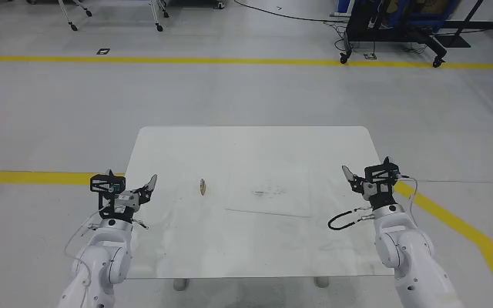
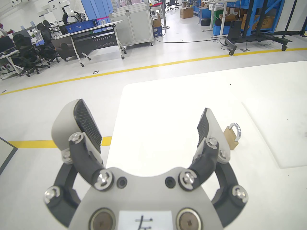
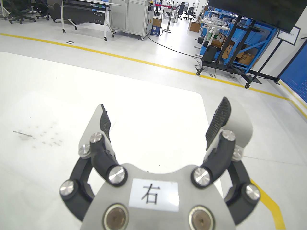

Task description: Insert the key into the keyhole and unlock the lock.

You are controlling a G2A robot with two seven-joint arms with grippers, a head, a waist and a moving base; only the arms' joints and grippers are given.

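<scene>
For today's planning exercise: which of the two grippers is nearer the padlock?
The left gripper; the padlock lies close by it, far from the right gripper.

a: where's the small brass padlock w/ steel shackle (image 1: 202,185)?
b: on the white rectangular table (image 1: 254,146), left of ctr. just left of the thin clear plastic mat (image 1: 269,202), not touching it.
a: and the mat?
b: flat on the table, abt mid, toward the near side.
a: key?
b: slim flat metal piece (image 3: 22,134) in the mat area. prob the key, can't tell for sure. right of the padlock, apart.
a: arms?
b: left gripper (image 1: 132,185) at the table's left edge, padlock to its right, well apart. right gripper (image 1: 368,174) at the right edge, opp side. mat lies btwn it & the padlock.
</scene>
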